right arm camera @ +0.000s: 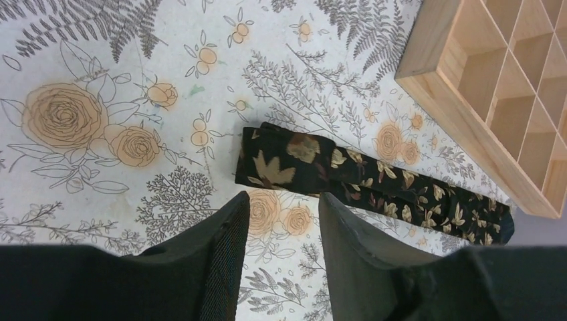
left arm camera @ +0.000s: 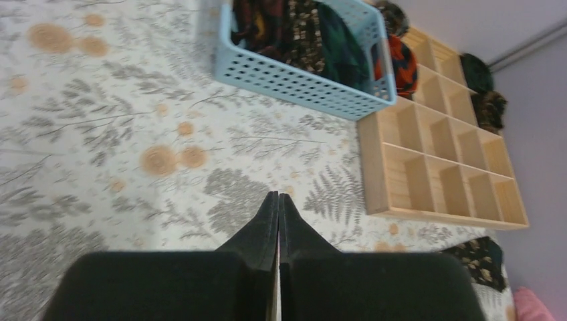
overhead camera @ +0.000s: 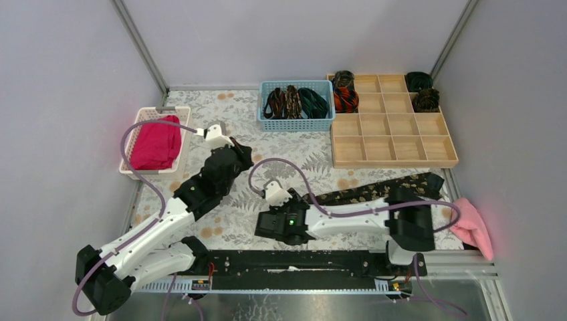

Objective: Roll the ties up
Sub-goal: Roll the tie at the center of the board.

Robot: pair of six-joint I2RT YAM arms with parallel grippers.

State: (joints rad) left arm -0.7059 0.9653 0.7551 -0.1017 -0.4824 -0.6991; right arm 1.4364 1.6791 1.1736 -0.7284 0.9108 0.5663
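Right gripper (right arm camera: 284,202) hovers with jaws parted and nothing between them, just short of the folded end of the black leaf-patterned tie (right arm camera: 374,180). The tie lies flat on the floral tablecloth (right arm camera: 100,40) beside the wooden divider tray (right arm camera: 428,93). Left gripper (left arm camera: 278,200) is pinched shut, empty, over bare cloth. This looks like the roll's opening step: next, drop down, nip that folded end and turn it over.

Left of the wooden tray (overhead camera: 394,163), bare floral tablecloth (overhead camera: 301,144) gives open passage up to the blue basket (overhead camera: 296,124) beside the tray's far left corner. Before the tray's near edge a flat tie (overhead camera: 354,194) lies across the way; a pink towel (overhead camera: 473,227) sits off its near right corner.
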